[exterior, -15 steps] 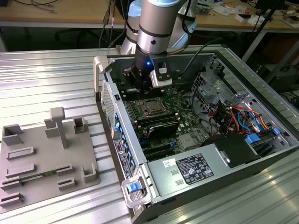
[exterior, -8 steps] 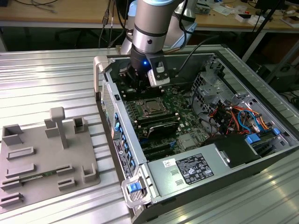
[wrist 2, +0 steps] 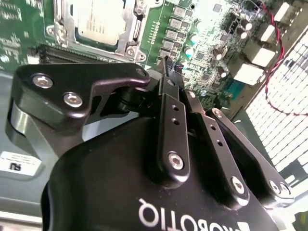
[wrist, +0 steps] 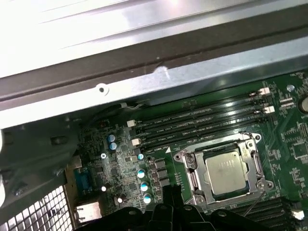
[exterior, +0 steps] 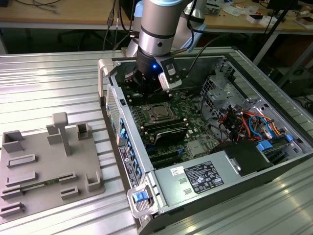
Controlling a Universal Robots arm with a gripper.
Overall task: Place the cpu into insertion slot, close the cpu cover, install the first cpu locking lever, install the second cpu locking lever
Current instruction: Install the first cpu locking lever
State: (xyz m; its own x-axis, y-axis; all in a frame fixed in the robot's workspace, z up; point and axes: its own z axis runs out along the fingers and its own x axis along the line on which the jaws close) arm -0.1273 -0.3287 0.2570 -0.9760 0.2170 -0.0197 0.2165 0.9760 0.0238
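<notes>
I look down on an open computer case [exterior: 254, 188] on a ribbed metal table [exterior: 49, 78]. A grey-labelled power-supply box [exterior: 195, 178] sits at its near end, with orange and blue cables [exterior: 247, 122] toward the exterior view's right. Long black memory slots [wrist: 202, 122] run near what may be blue-topped capacitors [wrist: 143, 185]. A grey fixture tray [exterior: 44, 171] lies at the exterior view's left.

I see the cpu [wrist: 225, 172], silver-topped, seated flat in the insertion slot [wrist: 198, 179] just beside the long memory slots [wrist: 202, 122]. The silvery cpu cover [wrist: 186, 166] lies flat, framing it.
</notes>
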